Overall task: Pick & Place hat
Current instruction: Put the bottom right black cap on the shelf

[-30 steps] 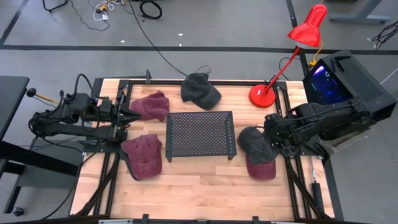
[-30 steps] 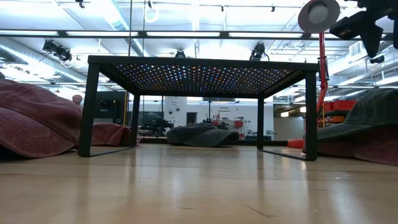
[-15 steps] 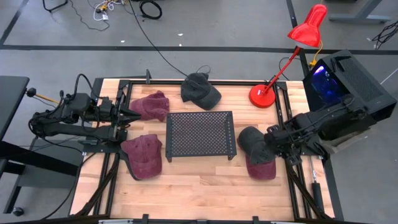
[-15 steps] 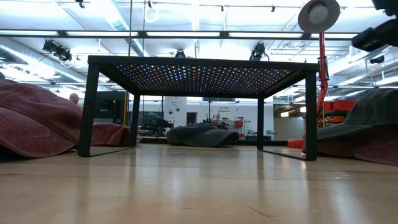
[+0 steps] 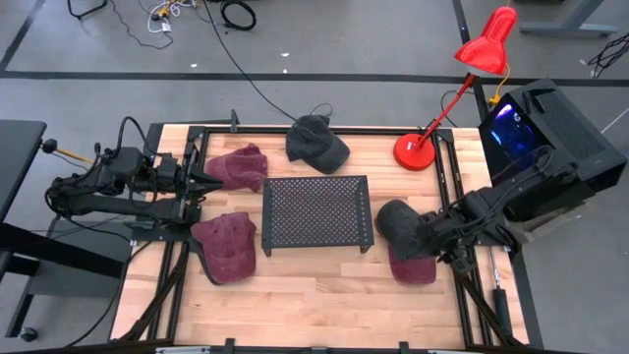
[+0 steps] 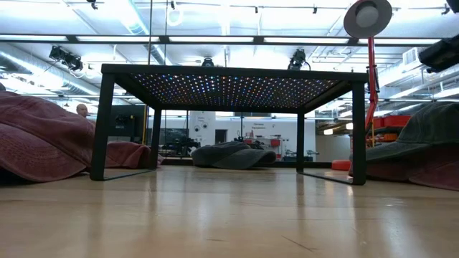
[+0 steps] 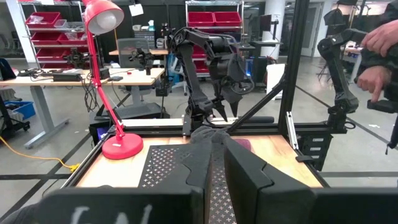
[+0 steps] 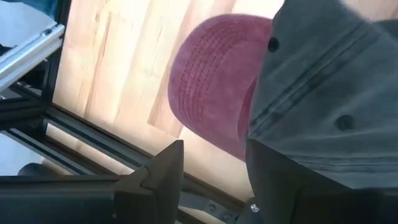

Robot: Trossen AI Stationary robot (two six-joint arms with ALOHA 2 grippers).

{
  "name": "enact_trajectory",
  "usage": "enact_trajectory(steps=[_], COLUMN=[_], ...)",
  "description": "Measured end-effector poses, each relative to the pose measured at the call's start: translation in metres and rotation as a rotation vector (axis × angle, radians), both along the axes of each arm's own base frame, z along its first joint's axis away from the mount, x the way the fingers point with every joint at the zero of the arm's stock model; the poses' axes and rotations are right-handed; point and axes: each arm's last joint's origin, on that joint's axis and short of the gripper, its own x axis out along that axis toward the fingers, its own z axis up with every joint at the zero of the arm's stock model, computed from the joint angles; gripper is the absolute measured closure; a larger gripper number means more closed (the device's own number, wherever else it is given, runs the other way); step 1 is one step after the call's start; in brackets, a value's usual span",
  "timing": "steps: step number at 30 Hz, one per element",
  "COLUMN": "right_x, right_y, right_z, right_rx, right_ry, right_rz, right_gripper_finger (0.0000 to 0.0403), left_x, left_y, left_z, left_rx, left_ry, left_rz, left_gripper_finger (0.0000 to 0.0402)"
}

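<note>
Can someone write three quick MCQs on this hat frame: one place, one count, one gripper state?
1. Where does the black mesh stand sit?
A. Mid-table
B. Far left edge
C. Off the table

2. How many maroon hats show in the high view?
A. One
B. Three
C. Five

3. How are the right gripper's jaws?
A. Shut on the lamp
B. Open at the dark grey hat
C. Shut on the stand

Key: 1 A, hats lie all around it. 2 B, one at upper left, one at lower left, one under the grey hat. 3 B, the right wrist view shows its fingers spread beside the grey fabric.
</note>
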Motion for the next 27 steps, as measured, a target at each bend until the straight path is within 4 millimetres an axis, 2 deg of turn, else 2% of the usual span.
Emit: enact_trajectory(steps=[6, 27], right_x=[-0.002, -0.003], right_y=[0.002, -0.001], right_z=[-0.014, -0.044], right_rx=[-0.009, -0.065], right_ry=[0.016, 0.013], right_rz=[0.001, -0.060], right_gripper_finger=[0.0227, 0.0227], left_x=[0.000, 0.000], left_y=[0.000, 0.000], left_z=[0.000, 0.000], left_rx=[0.000, 0.000], left_ry=[0.000, 0.000], left_rz=[0.000, 0.000], left_gripper_finger=[0.0353, 0.0353])
